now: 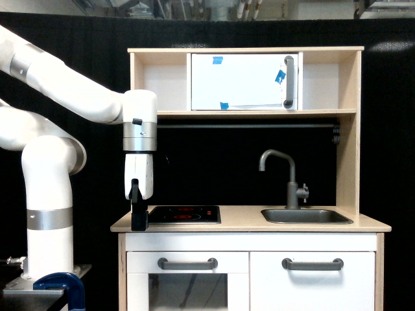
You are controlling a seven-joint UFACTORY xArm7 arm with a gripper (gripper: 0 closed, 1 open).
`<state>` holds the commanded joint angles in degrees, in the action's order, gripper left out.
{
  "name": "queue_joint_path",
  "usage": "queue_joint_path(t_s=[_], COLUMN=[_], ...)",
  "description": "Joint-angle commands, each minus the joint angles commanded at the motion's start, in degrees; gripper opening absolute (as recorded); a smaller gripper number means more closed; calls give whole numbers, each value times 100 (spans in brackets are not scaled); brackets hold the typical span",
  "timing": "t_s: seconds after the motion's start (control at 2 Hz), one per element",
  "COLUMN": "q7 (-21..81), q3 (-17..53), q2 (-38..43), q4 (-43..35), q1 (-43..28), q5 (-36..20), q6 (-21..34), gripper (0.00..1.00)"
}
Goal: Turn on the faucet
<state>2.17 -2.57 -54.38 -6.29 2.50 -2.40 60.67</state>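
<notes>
The black two-finger gripper [139, 217] hangs straight down from the white robot arm [65, 87], at the edge of the light wooden countertop [243, 223] on the exterior view's left. Its tips are level with the counter edge, just beside the black toy hob [184, 214] with its red rings. The fingers are seen from the side as one dark shape, so I cannot tell whether they are wide or narrow; nothing seems to be held.

The faucet [285, 178], a slim dark grey tap with a tall upright pipe and a bent-over spout, stands behind the dark grey sink basin [307, 216] toward the exterior view's right, well apart from the gripper. Its small side knob [303, 192] sticks out low on the pipe, on the side facing the wooden side panel [350, 129].

I judge that the approach is not yet begun. To do it well, the gripper should first rise clear of the counter, then travel over the hob and sink, keeping under the shelf [256, 113] with the white cabinet door [244, 81]. The knob is small and near the side panel, so a slow approach with fingers set a little open seems wise. Pushing against the pipe itself could tilt the toy tap without turning it on.
</notes>
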Motion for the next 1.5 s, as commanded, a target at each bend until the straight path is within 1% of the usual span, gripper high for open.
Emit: queue_joint_path(t_s=[0.5, 1.0, 1.5], q7=[205, 333, 994], q3=[66, 192, 401], q2=[-26, 230, 538], q4=[0, -118, -341], q1=[-136, -55, -435], q5=[-4, 53, 64], q6=[-69, -202, -451], gripper=[100, 100, 100])
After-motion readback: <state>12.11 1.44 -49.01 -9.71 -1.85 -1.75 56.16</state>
